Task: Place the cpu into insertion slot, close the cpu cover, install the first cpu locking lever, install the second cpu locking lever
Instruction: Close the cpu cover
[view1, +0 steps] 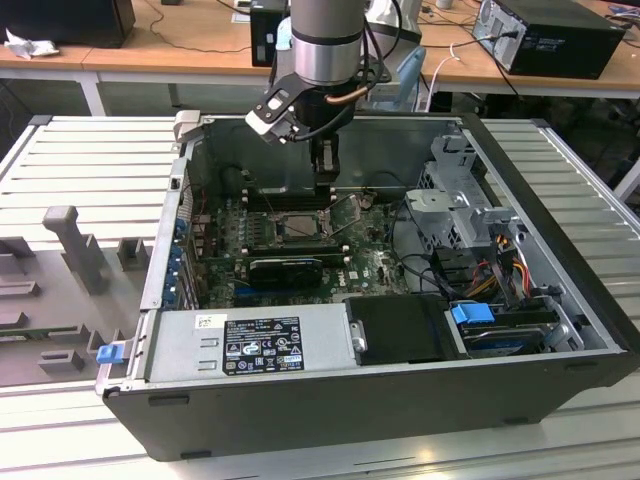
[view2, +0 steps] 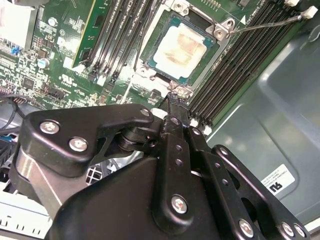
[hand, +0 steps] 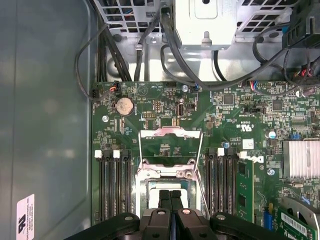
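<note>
**Open dark-grey metal computer case** (view1: 400, 405), with a green motherboard (hand: 225, 112) on its floor. The black two-finger gripper (hand: 170, 197) hangs over the square black insertion slot (view2: 221, 28) near the motherboard's middle. Its fingers are pressed together with nothing visible between them, and its body hides the slot's near edge in the first wrist view. The small square silver-beige cpu (view2: 180, 45) lies seated in the slot. The thin dark-grey metal cpu cover (hand: 170, 132) appears swung up, with board showing through its cut-out. A thin wire locking lever (view2: 265, 22) stands raised at one slot corner.
</note>
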